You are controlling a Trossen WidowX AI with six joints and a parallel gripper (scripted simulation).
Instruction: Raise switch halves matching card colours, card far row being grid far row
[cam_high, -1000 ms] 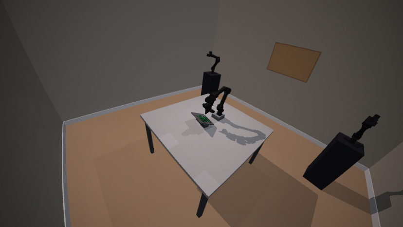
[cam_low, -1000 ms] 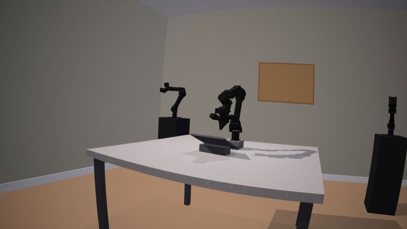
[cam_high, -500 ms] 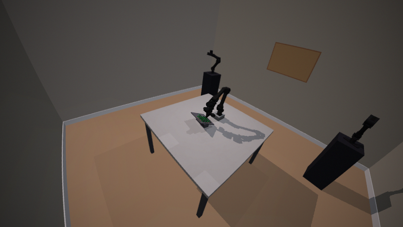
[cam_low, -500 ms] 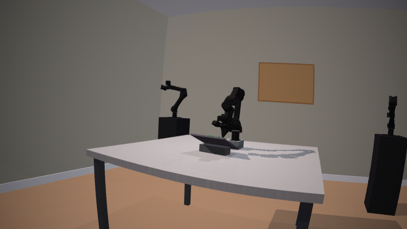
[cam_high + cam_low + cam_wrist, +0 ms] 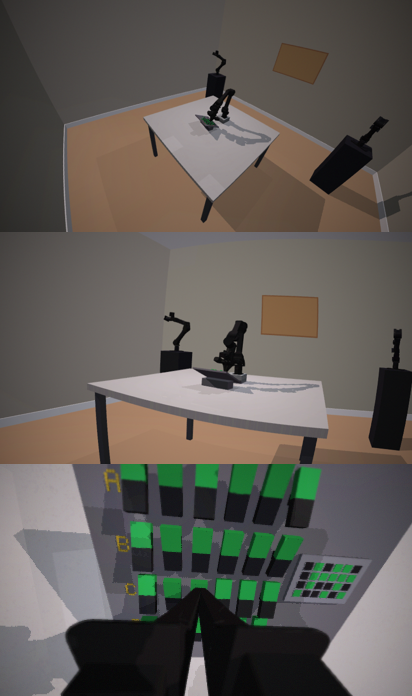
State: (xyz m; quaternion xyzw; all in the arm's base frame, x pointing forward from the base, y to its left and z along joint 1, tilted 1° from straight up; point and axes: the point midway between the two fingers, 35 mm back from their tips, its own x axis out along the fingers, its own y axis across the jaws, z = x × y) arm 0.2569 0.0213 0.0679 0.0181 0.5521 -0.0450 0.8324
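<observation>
Wrist view: the gripper (image 5: 199,595), its 2 fingers pressed together into a single wedge with nothing between them, points down at the switch panel (image 5: 330,519). Closed fingers form 1 narrow tip, which judging by the task suits pressing a single rocker without touching its neighbours. The tip lies over the third switch of row C (image 5: 199,584), whose green far half shows just beyond it; whether the tip touches the rocker cannot be told. Rows A (image 5: 112,482), B (image 5: 121,544) and C are lettered at the panel's left edge, and a fourth row is mostly hidden beneath the fingers. The reference card (image 5: 327,579) lies to the right of the grid, beside rows B and C, on the same sloped face, so that pattern and switches can be compared at a glance; its squares are a mix of green and dark grey.

Exterior view: the panel (image 5: 211,373) sits tilted on a wedge base on the table (image 5: 161,405), its face turned toward the arm (image 5: 235,347). The arm is folded tightly, elbow high above its base, forearm dropping steeply and the wrist pitched downward over the panel's near portion.
</observation>
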